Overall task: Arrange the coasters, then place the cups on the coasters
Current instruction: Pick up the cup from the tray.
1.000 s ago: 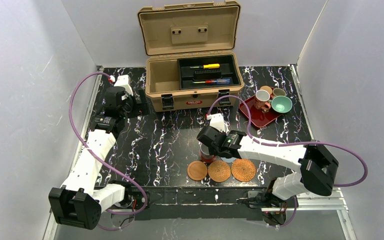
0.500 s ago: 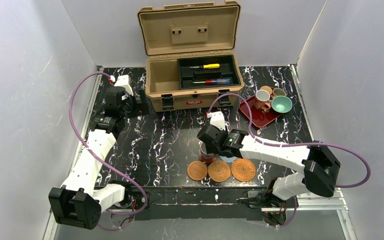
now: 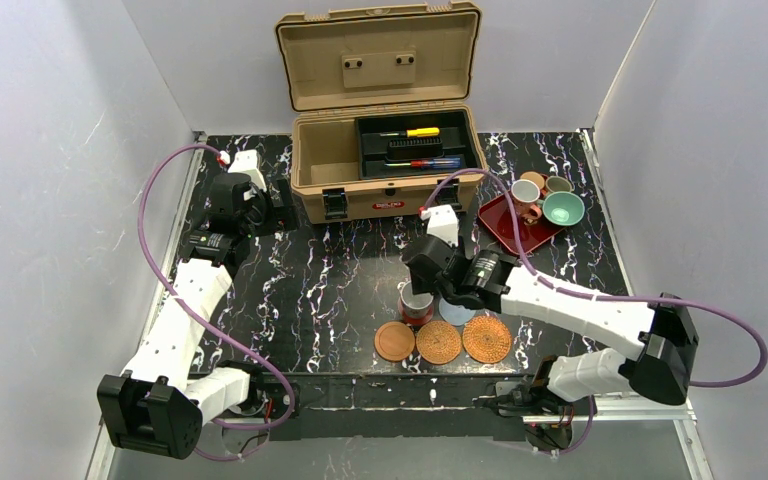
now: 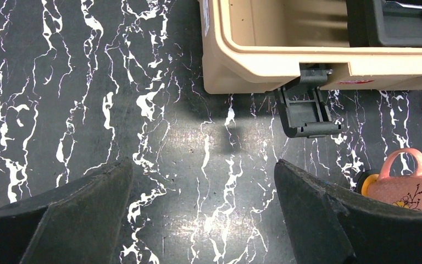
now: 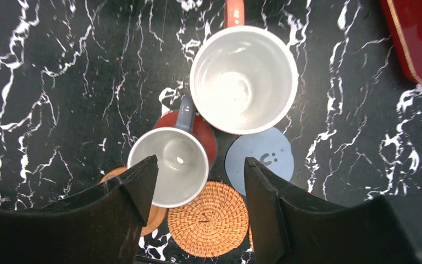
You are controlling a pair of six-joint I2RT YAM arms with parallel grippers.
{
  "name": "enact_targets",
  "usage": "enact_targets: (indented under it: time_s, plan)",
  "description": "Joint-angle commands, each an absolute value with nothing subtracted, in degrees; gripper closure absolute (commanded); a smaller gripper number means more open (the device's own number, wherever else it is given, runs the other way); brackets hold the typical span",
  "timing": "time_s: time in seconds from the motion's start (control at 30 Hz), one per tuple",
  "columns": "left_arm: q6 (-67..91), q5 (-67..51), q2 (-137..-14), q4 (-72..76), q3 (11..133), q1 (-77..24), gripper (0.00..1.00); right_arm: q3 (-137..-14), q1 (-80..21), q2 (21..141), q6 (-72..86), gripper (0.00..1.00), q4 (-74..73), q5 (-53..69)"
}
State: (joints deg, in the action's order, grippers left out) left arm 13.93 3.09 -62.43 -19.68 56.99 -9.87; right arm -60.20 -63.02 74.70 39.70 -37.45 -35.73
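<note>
In the right wrist view my right gripper [image 5: 199, 165] hangs open over a grey cup [image 5: 168, 165] on a red coaster, not gripping it. Just behind stands a bigger white-inside cup [image 5: 243, 80] with a reddish handle. Below them lie a blue-grey coaster [image 5: 264, 159], a woven coaster [image 5: 211, 219] and a wooden coaster [image 5: 155, 215]. From above, the wooden coaster [image 3: 394, 341] and two woven coasters [image 3: 439, 342] [image 3: 487, 339] form a row near the front edge. Several more cups [image 3: 563, 208] sit on the dark red tray [image 3: 508, 232]. My left gripper [image 4: 203, 176] is open over bare table.
An open tan toolbox [image 3: 385, 165] with screwdrivers stands at the back centre; its latch [image 4: 307, 113] shows in the left wrist view. A pink flowered cup [image 4: 412, 190] on an orange disc [image 4: 368, 184] appears at that view's right edge. White walls enclose the table.
My right gripper has opened off the grey cup and risen, uncovering the blue-grey coaster. The left arm has not moved.
</note>
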Motion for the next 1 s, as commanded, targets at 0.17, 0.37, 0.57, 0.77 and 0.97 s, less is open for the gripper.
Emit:
enact_targets:
  time_s: [0.17, 0.37, 0.57, 0.77, 0.97]
  plan:
    - [13.75, 4.54, -61.05, -19.78, 56.36, -10.02, 0.01, -72.37, -58.20, 72.47, 31.47, 0.30, -43.37, -42.08]
    - [13.54, 5.09, -61.00, -19.78, 56.25, -10.02, 0.01, -73.48, -43.44, 71.91, 23.37, 0.30, -38.66, -32.28]
    - [13.52, 5.07, -61.08, -19.44, 56.15, -9.98, 0.01, -72.68, -27.38, 72.18, 19.78, 0.29, -33.58, -23.96]
    - [13.72, 3.74, -61.26, -19.42, 56.25, -10.02, 0.01, -71.42, -8.79, 78.96, 22.11, 0.31, -24.58, -10.43]
    - [13.76, 3.16, -60.78, -19.42, 56.33, -10.11, 0.01, -75.69, -2.62, 90.26, 25.43, 0.33, -18.58, -6.84]
